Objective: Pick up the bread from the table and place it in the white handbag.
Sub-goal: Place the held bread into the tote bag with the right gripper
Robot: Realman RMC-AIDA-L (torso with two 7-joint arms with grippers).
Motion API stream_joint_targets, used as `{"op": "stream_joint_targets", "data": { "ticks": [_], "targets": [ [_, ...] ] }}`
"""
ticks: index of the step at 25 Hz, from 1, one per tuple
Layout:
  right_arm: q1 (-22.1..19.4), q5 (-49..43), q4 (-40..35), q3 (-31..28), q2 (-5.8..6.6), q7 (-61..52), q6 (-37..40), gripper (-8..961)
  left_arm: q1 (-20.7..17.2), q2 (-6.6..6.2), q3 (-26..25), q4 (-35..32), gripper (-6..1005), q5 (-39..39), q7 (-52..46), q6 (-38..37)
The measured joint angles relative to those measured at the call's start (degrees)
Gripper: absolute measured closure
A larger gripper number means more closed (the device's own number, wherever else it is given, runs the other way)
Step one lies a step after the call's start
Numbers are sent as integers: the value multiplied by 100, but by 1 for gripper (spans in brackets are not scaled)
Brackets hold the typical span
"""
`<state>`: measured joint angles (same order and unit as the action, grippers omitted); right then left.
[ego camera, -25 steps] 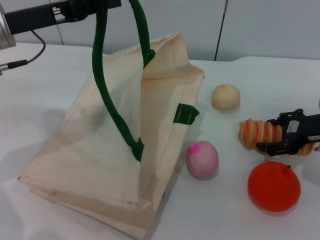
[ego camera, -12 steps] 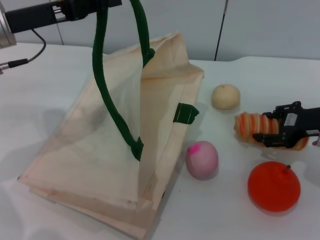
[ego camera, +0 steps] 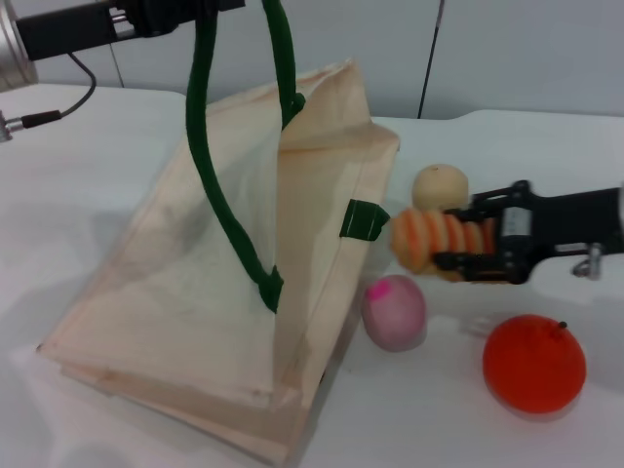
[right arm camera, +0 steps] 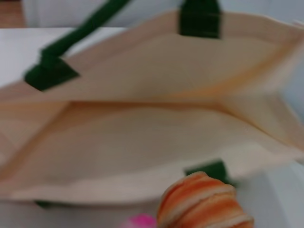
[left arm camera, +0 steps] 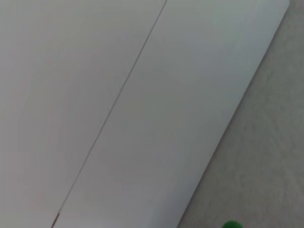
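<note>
Right gripper (ego camera: 470,246) is clamped on the bread (ego camera: 439,240), holding it clear of the table (ego camera: 546,156), just beside the open side of the white handbag (ego camera: 195,292), near the green handle tab. From the right wrist, the bread (right arm camera: 202,204) faces the handbag (right arm camera: 142,137) mouth, which gapes open. Left gripper (ego camera: 171,12) holds a green handle (ego camera: 210,146) up above the handbag; probably closed on it, fingers partly cut off. Beyond the bread sits a beige bun (ego camera: 441,182); below it a pink-topped ball (ego camera: 394,311) and an orange fruit (ego camera: 534,364).
</note>
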<state>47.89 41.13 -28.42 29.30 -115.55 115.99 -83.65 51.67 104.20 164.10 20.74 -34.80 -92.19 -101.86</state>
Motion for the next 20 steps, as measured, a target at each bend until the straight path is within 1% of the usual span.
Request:
{"op": "stream_joint_targets", "data": {
  "ticks": [4,6,9,16,20],
  "targets": [
    [458,20,437,148,-29,123,45,393,53,10,0,0,888,2,0,0],
    [741,8,700,190,-31,183,181,409,78,22,0,0,888,10,6,0],
    [1013,6,997,308,-41,193,425,440,144,35,0,-3,888,82,6,22],
    [1293,75,1381,278,-97,208,789,497,187,49,0,-41,888,161,-7,84],
    [1483,344,1703,263,-100,195,1240,531,187,63,0,-44,888,142,-9,87]
  ]
}}
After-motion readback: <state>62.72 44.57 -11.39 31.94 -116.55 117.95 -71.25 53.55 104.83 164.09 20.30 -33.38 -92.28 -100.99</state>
